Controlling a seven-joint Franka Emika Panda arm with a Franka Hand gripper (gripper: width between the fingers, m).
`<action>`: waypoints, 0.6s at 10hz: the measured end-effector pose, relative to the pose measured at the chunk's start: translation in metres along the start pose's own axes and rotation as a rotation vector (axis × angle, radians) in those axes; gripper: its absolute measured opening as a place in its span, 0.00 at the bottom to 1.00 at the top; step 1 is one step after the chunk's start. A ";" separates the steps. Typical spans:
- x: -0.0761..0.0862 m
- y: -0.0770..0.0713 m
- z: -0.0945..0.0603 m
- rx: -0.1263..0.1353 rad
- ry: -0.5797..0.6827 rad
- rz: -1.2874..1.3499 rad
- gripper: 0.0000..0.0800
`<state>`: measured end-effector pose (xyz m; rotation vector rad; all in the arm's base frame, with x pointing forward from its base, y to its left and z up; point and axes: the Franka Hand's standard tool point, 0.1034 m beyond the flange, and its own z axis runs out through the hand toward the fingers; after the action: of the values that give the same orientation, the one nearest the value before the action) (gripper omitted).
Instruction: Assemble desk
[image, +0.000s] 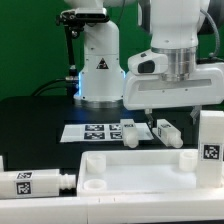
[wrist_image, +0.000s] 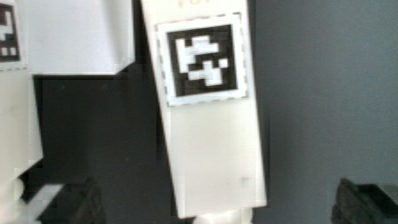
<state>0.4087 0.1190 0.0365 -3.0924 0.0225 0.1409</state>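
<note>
The desk's white tabletop panel (image: 130, 168) lies flat at the front. Two white legs lie behind it by the marker board, one (image: 128, 133) toward the exterior view's left and one (image: 165, 129) under my gripper. A third leg (image: 30, 184) lies at the front left, and a fourth (image: 210, 140) stands at the right. My gripper (image: 160, 112) hovers just above the leg below it. In the wrist view that tagged leg (wrist_image: 210, 110) lies lengthwise between my open fingers (wrist_image: 63, 202), with a gap on each side. My gripper (wrist_image: 217, 205) holds nothing.
The marker board (image: 95, 131) lies on the black table behind the tabletop panel. The robot base (image: 98, 65) stands at the back. Another white tagged piece (wrist_image: 11, 45) shows at the wrist view's edge, beside the leg.
</note>
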 end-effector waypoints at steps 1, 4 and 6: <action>-0.007 0.003 0.009 -0.004 0.019 0.020 0.81; -0.022 0.001 0.030 -0.026 0.030 0.003 0.81; -0.022 0.001 0.030 -0.026 0.029 0.001 0.66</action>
<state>0.3839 0.1193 0.0092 -3.1205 0.0239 0.0967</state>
